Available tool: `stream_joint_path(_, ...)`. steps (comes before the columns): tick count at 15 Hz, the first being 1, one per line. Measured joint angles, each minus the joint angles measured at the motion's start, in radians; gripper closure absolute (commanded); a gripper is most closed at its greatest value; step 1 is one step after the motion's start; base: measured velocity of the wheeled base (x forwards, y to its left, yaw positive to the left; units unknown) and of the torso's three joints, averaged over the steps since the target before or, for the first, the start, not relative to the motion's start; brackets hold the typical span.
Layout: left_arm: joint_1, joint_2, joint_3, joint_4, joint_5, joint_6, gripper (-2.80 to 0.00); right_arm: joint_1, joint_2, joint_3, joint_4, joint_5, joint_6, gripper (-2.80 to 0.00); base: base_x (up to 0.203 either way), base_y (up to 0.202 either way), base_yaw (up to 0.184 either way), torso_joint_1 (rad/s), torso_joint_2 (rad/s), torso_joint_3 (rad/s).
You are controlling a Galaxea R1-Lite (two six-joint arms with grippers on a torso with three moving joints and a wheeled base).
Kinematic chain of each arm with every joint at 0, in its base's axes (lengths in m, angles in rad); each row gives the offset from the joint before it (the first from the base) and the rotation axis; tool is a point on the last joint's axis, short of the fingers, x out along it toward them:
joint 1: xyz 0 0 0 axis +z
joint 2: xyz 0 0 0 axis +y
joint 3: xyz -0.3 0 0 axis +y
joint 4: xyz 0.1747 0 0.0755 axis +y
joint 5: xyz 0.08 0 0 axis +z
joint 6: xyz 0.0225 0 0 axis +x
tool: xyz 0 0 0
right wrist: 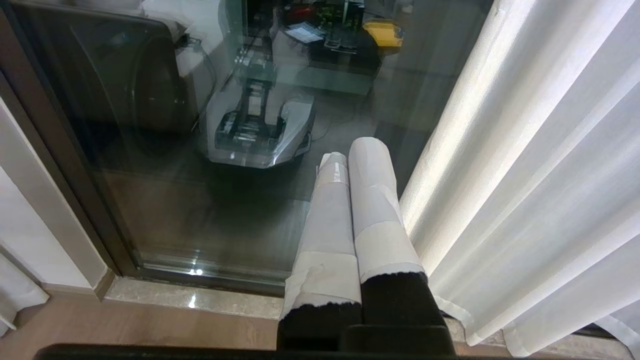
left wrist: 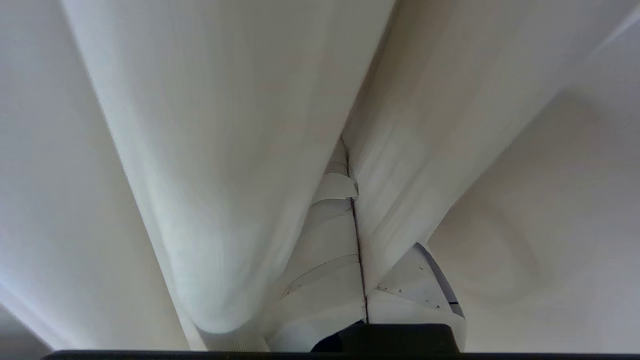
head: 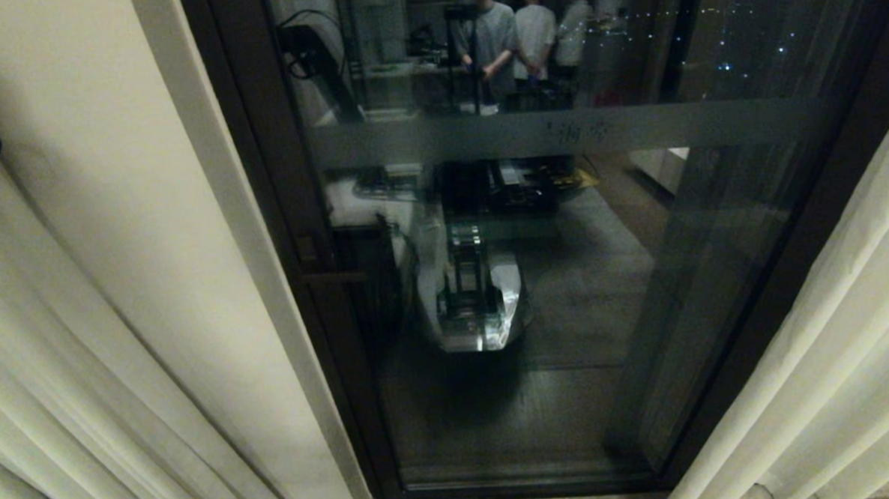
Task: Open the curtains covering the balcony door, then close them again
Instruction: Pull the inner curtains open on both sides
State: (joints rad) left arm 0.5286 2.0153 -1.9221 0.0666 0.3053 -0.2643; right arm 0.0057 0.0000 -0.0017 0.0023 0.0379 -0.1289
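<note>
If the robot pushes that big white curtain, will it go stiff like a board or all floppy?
Probably floppy: the left curtain hangs in soft rounded folds that drape around the shut left gripper. It likely bends and bunches rather than sliding as one piece, since the right curtain has gathered into pleats beside the door. It looks thin, so probably light.

Our left gripper has its two white-wrapped fingers pressed flat together, only a thin dark seam between them, the tips buried from sight. Our right gripper is likewise closed, its taped fingers side by side and touching along their length, black bases behind them, holding nothing.
</note>
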Motion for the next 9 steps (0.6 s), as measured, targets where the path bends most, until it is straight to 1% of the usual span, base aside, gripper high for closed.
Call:
stream_joint_path(7, -0.031, -0.059, 0.006, 0.088, -0.001, 0.004, 0.0, 0.0, 0.0, 0.0, 0.0, 0.0, 0.0, 0.0, 0.0, 0.0, 0.0, 0.0, 0.0, 0.0)
stream_joint_path(9, -0.036, -0.076, 0.008, 0.096, -0.007, 0.005, 0.0, 0.0, 0.0, 0.0, 0.0, 0.0, 0.0, 0.0, 0.0, 0.0, 0.0, 0.0, 0.0, 0.0)
